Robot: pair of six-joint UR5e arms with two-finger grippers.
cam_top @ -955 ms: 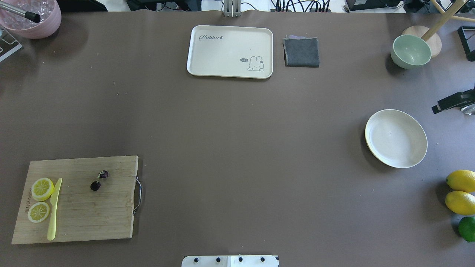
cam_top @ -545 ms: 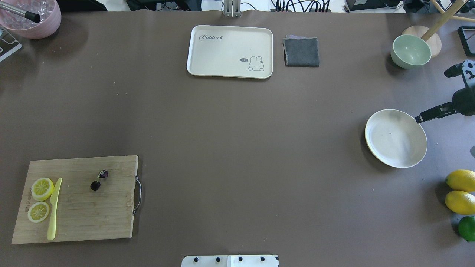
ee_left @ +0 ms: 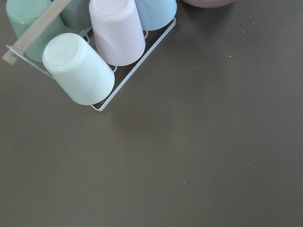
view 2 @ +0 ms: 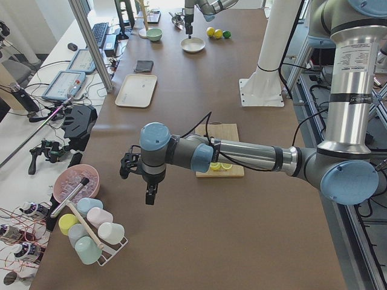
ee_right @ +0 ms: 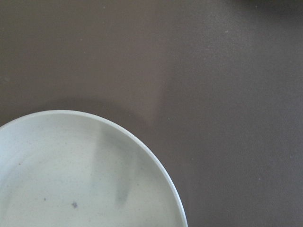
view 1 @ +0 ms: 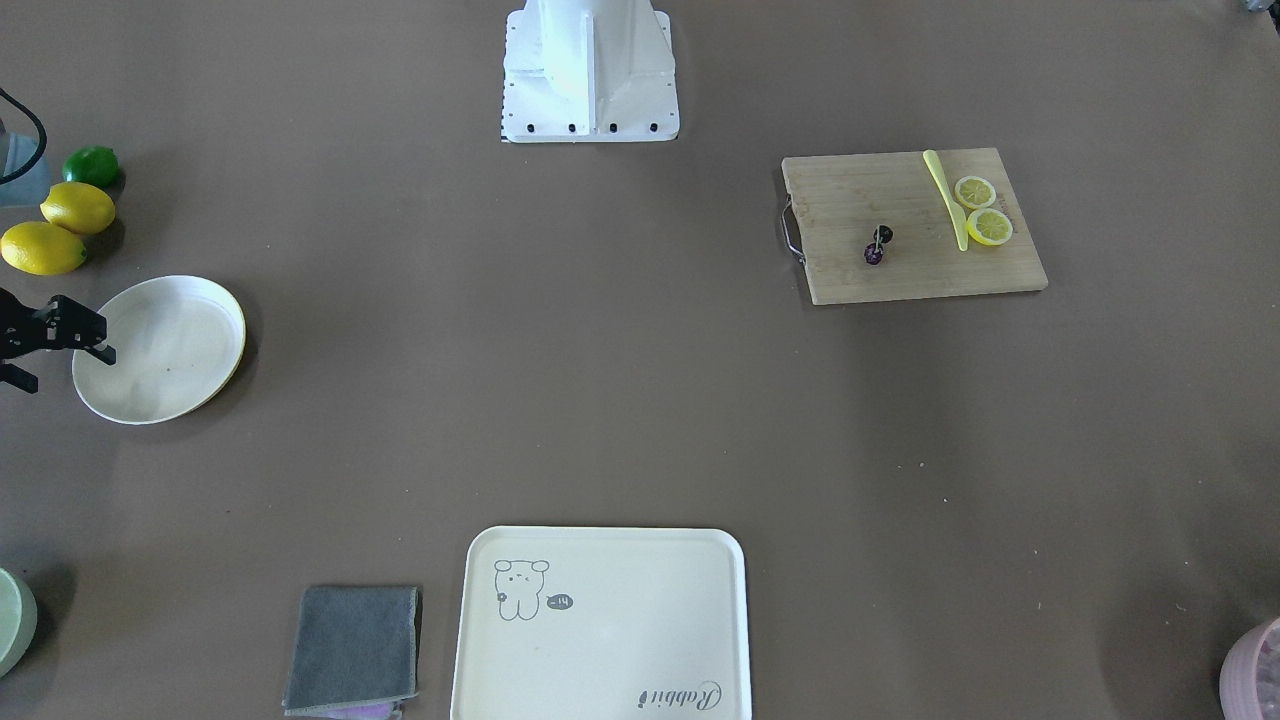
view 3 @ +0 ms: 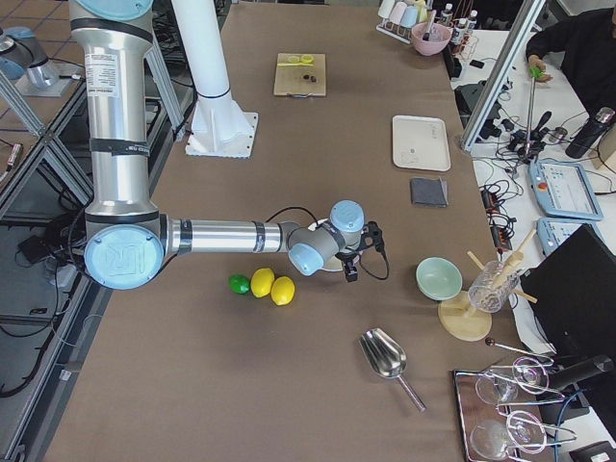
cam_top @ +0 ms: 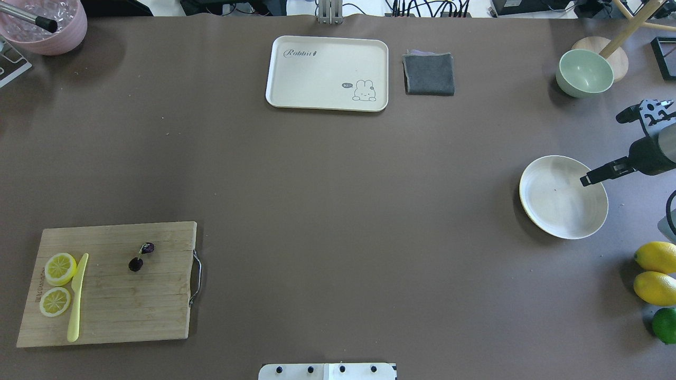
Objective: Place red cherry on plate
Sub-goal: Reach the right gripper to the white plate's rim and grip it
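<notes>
The red cherry (cam_top: 141, 256), a tiny dark pair on thin stems, lies on a wooden cutting board (cam_top: 121, 306) at the near left, also seen from the front (view 1: 877, 245). The cream-white plate (cam_top: 549, 211) sits far off at the right and holds nothing. My right gripper (view 1: 65, 368) hangs open over the plate's outer rim (view 1: 200, 300), one fingertip (cam_top: 585, 180) just above it. The right wrist view shows only the plate's edge (ee_right: 142, 146). My left gripper (view 2: 149, 196) hovers at the table's left end near a cup rack; I cannot tell whether it is open or shut.
Two lemon slices (cam_top: 59, 268) and a yellow knife (cam_top: 77, 298) share the board. A cream tray (cam_top: 296, 100) and grey cloth (cam_top: 429, 74) lie at the back, a green bowl (cam_top: 584, 73) back right. Two lemons (cam_top: 656, 272) and a lime (cam_top: 665, 325) sit near the plate. Upturned cups (ee_left: 80, 66) fill the rack.
My right gripper has come in from the right edge and now reaches over the plate's rim. The cherry, board and plate have not moved.
</notes>
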